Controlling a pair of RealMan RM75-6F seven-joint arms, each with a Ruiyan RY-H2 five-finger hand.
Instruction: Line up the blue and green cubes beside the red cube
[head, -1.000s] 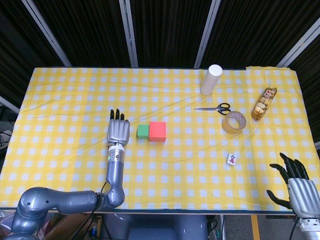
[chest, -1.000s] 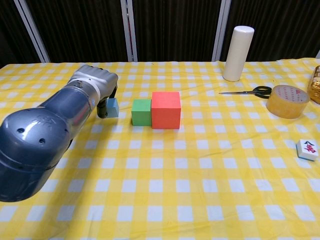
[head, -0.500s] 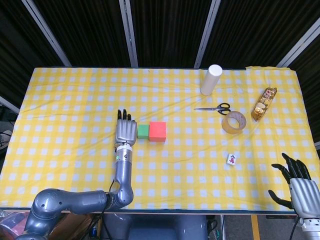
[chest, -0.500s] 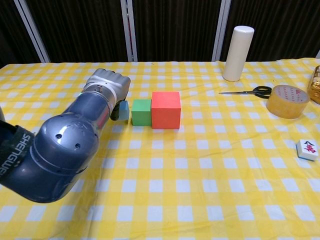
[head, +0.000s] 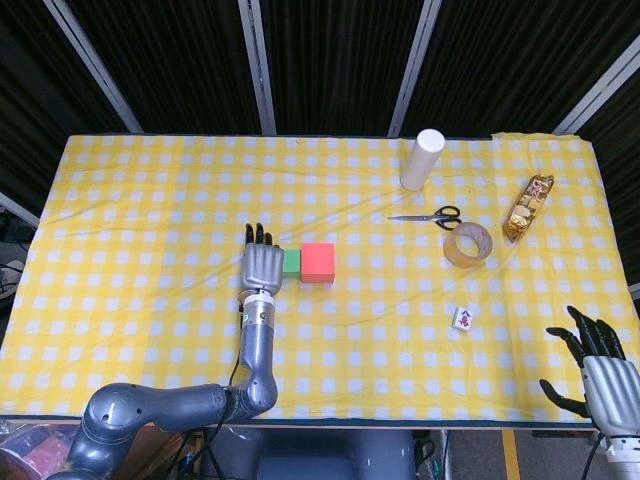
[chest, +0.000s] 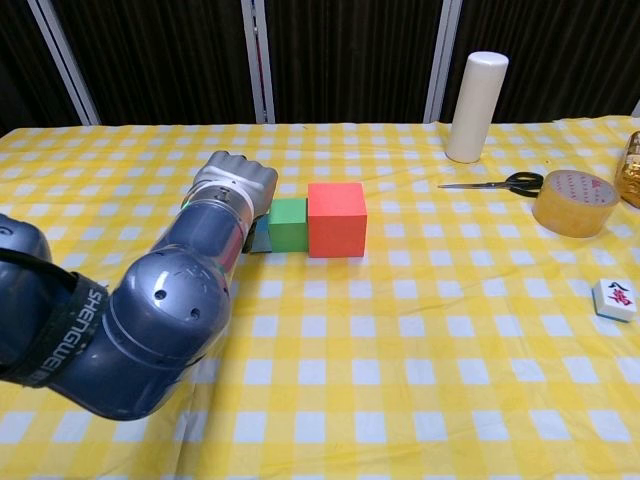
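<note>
The blue cube (chest: 262, 238), mostly hidden behind the left hand (chest: 238, 187), sits against the left face of the green cube (chest: 289, 223), which abuts the red cube (chest: 336, 218) mid-table. The left hand lies knuckles-up over it; whether it grips cannot be told. The right hand (head: 600, 372), fingers spread and empty, is partly cut off at the near right corner.

A white cylinder (head: 421, 159) stands upright at the far side of the checked cloth (head: 140, 220). Scissors (head: 428, 216) lie near a tape roll (head: 467, 246), with a gold-wrapped packet (head: 526, 208) further right. A small tile (head: 461, 319) lies alone nearer the front edge.
</note>
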